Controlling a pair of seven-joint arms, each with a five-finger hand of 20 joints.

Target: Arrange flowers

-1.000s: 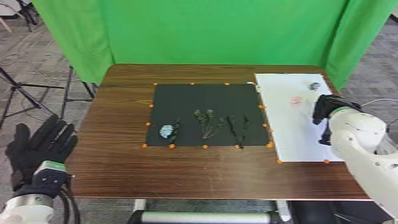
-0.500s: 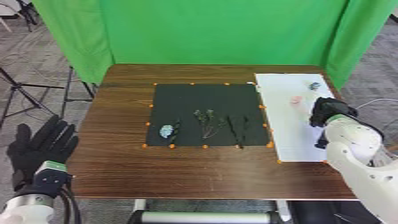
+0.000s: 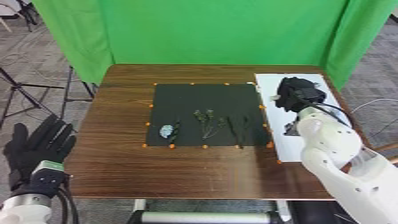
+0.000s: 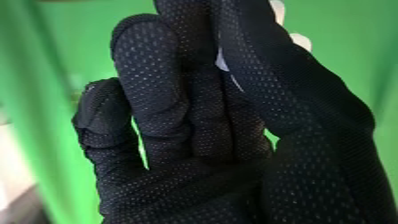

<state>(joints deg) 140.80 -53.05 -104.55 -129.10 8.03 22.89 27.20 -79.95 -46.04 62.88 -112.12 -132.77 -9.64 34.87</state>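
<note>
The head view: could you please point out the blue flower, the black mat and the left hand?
Blue flower [image 3: 166,131]: head view, on its bloom.
Black mat [image 3: 187,102]: head view, bare surface.
Left hand [image 3: 35,152]: head view, broad middle.

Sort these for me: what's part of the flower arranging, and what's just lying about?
For the job: pale blue flower; thin green sprigs; square black mat; white rectangular sheet; black-gloved right hand and the pale thing it pinches, perhaps a flower.

Just about: green fabric curtain; black thin-legged tripod.

2 rounded white arms [image 3: 330,141] wear black, pale-dotted gloves [image 4: 200,187] — with black cables [image 3: 65,201] alongside.
</note>
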